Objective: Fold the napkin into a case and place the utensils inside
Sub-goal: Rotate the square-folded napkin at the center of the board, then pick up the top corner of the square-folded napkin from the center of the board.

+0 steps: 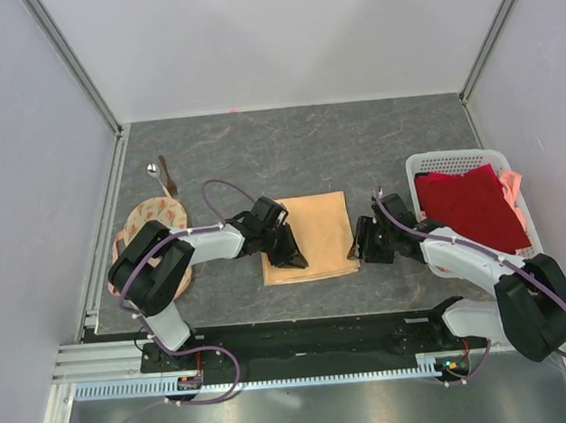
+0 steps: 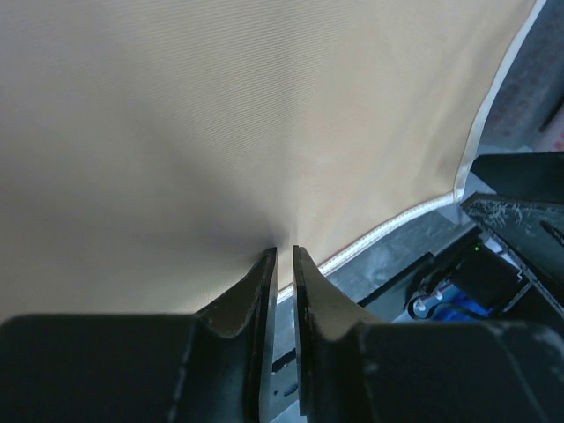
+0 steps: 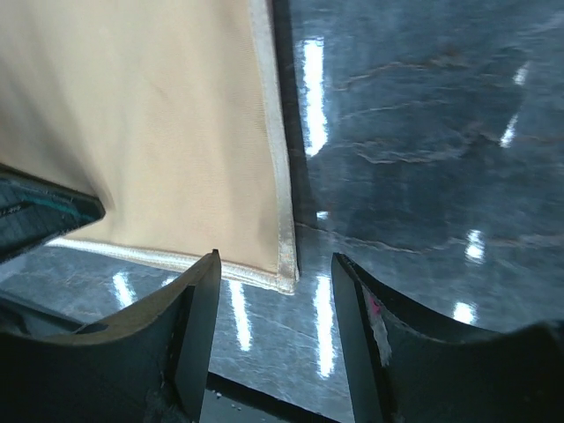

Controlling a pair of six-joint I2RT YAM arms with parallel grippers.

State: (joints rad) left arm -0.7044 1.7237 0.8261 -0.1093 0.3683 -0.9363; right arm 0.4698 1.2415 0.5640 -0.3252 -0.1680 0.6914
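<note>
From above, the peach napkin lies flat in the middle of the grey table, folded into a neat oblong. The left tool is over its near part and leaves the near left corner in view. The right tool is just beside its near right corner. Only this view shows the other things. The shiny spoon and the brown stick lie side by side far off at the back left, well apart from the napkin. A round cream cloth lies near them, partly under the left arm. On the right stands a white basket with a dark red cloth and a pink cloth in it. The left wrist view is up close: the napkin fills nearly all of it, and the left tool is shut on nothing, with its tips over the cloth just inside the pale hem. In the right wrist view, the right tool is spread wide and grips nothing. The napkin corner lies flat on the shiny table, right between the two tips
</note>
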